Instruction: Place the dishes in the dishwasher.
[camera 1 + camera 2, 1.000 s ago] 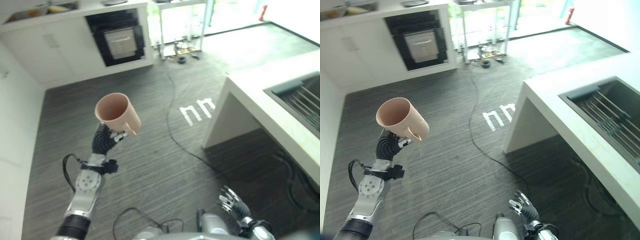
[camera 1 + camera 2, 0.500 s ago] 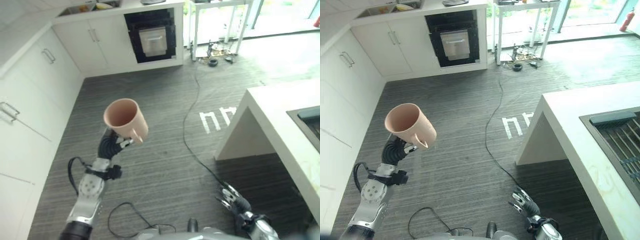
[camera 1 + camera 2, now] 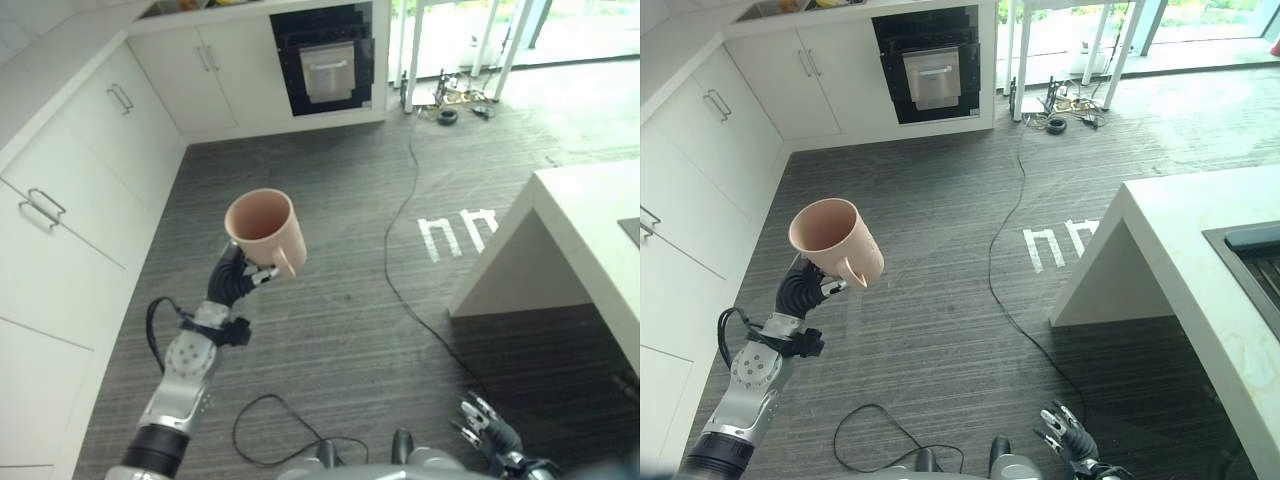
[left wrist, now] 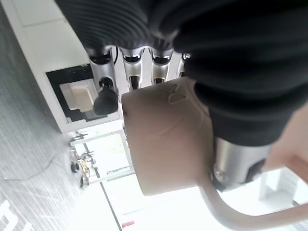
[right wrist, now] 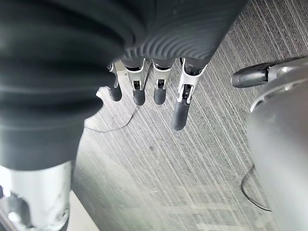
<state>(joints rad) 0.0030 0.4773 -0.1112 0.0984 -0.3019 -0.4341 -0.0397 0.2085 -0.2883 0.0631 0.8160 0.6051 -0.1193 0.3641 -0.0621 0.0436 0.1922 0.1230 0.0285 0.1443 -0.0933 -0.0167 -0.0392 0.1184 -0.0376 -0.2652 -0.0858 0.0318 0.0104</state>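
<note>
pale pink ceramic mug (image 3: 265,226): aloft over dark striped floor (image 3: 340,330), mouth tilted up | left hand (image 3: 232,282): fingers curled round mug | right hand (image 3: 487,427): low, fingers relaxed, empty | risk: mug may slip from grasp while walking; black built-in appliance (image 3: 328,62) well apart

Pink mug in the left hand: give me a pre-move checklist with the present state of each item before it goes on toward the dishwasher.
1. Grip: left hand curled round the pink mug: ok.
2. Mug upright, open end up: ok.
3. Mug contents: inside looks empty in the left eye view: ok.
4. Right hand free, fingers relaxed, low at the side: ok.
5. Open black appliance bay in the far cabinets: whether it is the dishwasher, cannot tell.
6. Path: black cable lies across the floor: not ok.
</note>
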